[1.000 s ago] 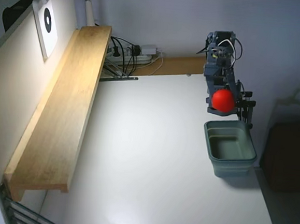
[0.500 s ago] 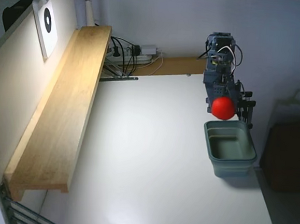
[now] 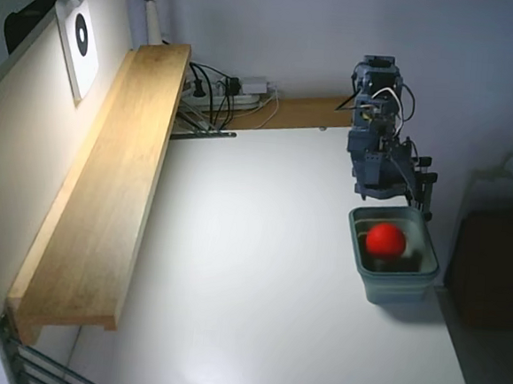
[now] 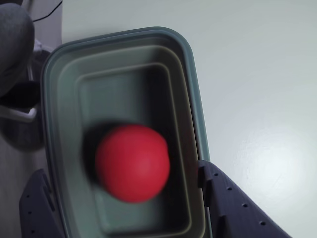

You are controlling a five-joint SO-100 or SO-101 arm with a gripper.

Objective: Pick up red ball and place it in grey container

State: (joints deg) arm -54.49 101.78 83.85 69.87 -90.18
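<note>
Red ball (image 4: 132,163) loose inside the grey container (image 4: 188,74), blurred, beneath the spread, empty gripper (image 4: 124,198); probably light, smooth, prone to rolling; best pinched across the middle.

Ball (image 4: 132,162): smooth, matt red, plain, looks rubbery or plastic; edges blurred.
Tub (image 4: 52,99): grey-green moulded plastic, smooth, dull sheen on thick rim.
Gripper (image 4: 126,208): fingers (image 4: 233,203) dark blue-grey plastic, matt, dotted with small holes.
Table (image 3: 259,272): white, smooth, semi-gloss, lamp glare on surface.
Shelf (image 3: 105,198): light wood, visible grain, satin finish.
Wall (image 3: 278,34): matt painted.
</note>
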